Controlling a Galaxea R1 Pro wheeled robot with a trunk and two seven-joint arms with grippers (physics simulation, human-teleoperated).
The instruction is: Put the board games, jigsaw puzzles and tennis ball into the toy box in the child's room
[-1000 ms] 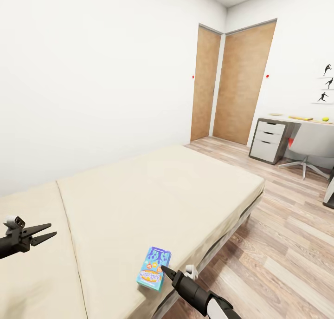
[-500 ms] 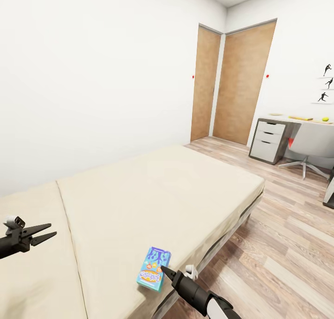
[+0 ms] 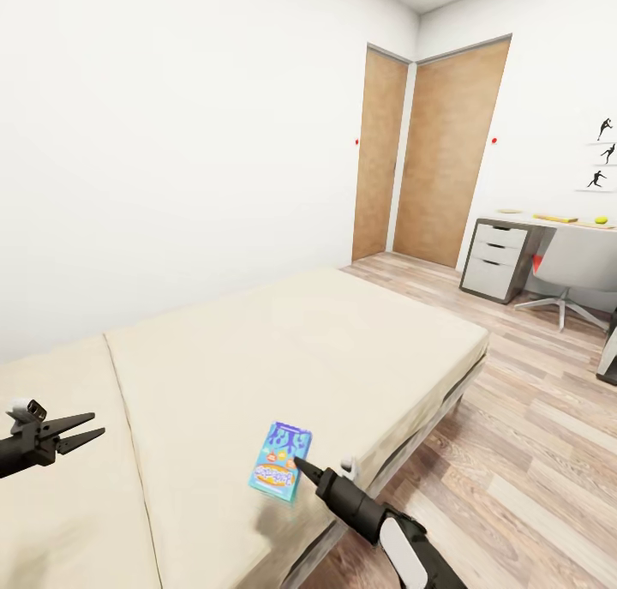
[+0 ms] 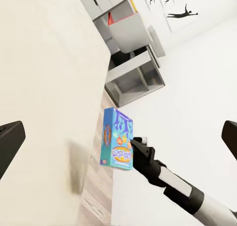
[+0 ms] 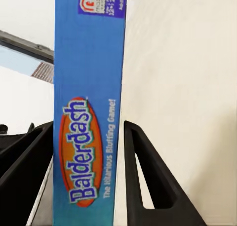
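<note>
Right gripper [image 3: 297, 465] clamps blue board game [image 3: 281, 461], raised off bed [image 3: 291, 357].
Left gripper [image 3: 81, 429] jaws apart, hovering over mattress, holding nothing.

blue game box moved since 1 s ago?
Yes. The blue game box, clamped in the right gripper, has risen off the bed near its edge, casting a shadow below; doors and desk unchanged.

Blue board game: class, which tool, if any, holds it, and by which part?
The right tool grips the blue board game by its broad faces near the middle of a long edge, lifted above the bed. The left tool is open, holding nothing.
</note>
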